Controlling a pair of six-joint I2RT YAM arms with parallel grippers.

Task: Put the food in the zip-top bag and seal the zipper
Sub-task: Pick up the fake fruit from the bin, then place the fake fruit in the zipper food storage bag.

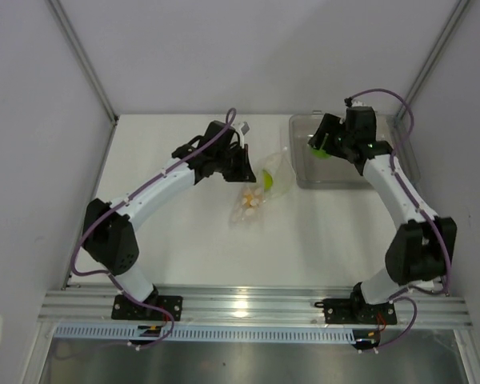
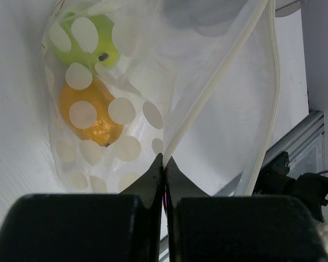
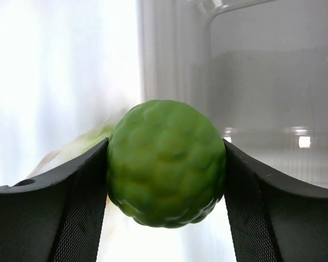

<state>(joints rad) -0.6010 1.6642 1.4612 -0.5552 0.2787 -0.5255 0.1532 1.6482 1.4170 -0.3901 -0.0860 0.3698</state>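
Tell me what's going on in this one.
The left gripper is shut on the mouth edge of the zip-top bag, which lies on the table with one green piece and the orange piece inside. The right gripper grips the other green piece at the clear tray. The bag's mouth is not yet sealed.

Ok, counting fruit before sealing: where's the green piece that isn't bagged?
Top view, right rear: green piece clamped in the right gripper, over the clear tray.

Three fruits (image 3: 167, 162), one bag (image 2: 218, 109), one tray (image 1: 336, 178)
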